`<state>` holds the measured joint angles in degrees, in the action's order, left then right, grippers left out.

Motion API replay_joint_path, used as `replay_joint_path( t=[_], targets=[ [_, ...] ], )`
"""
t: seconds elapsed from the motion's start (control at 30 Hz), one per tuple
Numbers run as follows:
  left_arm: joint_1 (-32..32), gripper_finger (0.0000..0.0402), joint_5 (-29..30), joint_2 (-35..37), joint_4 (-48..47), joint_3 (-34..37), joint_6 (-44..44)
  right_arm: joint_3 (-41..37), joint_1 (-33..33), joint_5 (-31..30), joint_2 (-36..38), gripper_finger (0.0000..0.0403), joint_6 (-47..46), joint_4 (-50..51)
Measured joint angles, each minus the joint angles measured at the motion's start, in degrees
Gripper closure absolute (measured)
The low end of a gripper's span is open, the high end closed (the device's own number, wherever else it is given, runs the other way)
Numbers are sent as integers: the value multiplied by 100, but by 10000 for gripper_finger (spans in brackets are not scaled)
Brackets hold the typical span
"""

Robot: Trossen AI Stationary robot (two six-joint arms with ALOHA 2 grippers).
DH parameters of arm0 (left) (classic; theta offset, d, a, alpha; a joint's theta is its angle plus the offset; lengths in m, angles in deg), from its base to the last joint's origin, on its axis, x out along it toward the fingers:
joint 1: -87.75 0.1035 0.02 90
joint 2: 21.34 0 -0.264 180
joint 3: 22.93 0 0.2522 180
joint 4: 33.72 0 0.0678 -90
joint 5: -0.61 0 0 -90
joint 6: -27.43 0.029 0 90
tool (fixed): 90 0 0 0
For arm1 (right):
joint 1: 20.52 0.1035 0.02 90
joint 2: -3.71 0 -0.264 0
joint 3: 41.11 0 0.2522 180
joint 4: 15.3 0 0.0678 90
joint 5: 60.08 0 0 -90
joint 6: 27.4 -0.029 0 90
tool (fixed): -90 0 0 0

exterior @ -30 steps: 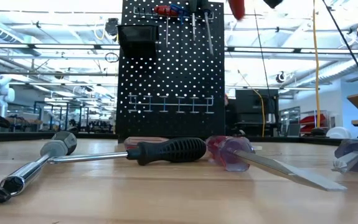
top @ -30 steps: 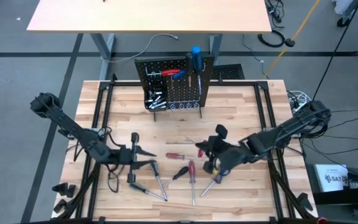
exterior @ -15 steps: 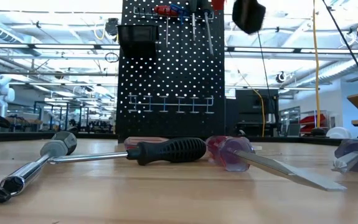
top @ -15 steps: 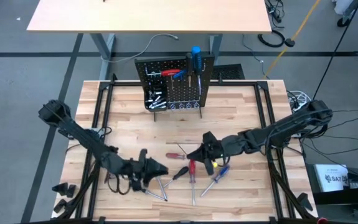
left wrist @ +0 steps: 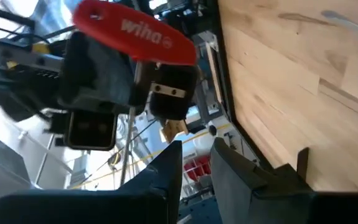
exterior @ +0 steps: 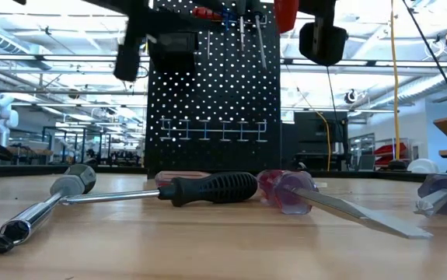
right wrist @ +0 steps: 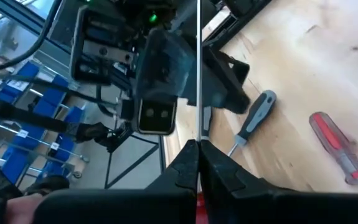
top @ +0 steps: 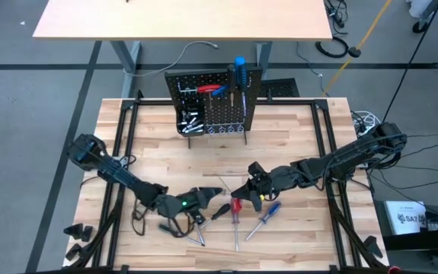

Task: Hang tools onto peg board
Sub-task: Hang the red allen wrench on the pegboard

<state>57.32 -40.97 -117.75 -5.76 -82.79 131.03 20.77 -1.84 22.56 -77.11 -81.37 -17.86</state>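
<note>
Over the front half of the wooden table [top: 158,164], both arms met near the centre. The right gripper [top: 238,199] had its fingers pressed together on the thin metal shaft of a red-handled screwdriver [left wrist: 135,32], lifted clear of the tabletop; its handle carried white lettering in the left wrist view. The left gripper [top: 217,194] faced it from just beside, its jaws narrowly parted; whether they touched the screwdriver could not be told.

On the table below and around the grippers lay the remaining tools: a black-handled screwdriver [exterior: 207,187], a clear red-handled screwdriver [exterior: 289,191], a blue-handled screwdriver [top: 266,215] and a silvery socket driver [exterior: 44,202].

At the far edge of the table stood the peg board [top: 212,103], upright, well apart from both grippers. Red- and blue-handled tools already hung along its top row, and silvery pieces filled its small black bin [top: 188,121].
</note>
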Motion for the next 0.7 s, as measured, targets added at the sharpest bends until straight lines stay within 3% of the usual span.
replay_joint_path(
  t=[0.3, 0.7],
  targets=[
    [117, 316, -114, -287, 1360, -128, 386, 0, -37, -119, 0, 403, 17, 244],
    [315, 316, -371, -289, 1292, -128, 339, 0, -210, -16, 0, 403, 61, 155]
  ],
)
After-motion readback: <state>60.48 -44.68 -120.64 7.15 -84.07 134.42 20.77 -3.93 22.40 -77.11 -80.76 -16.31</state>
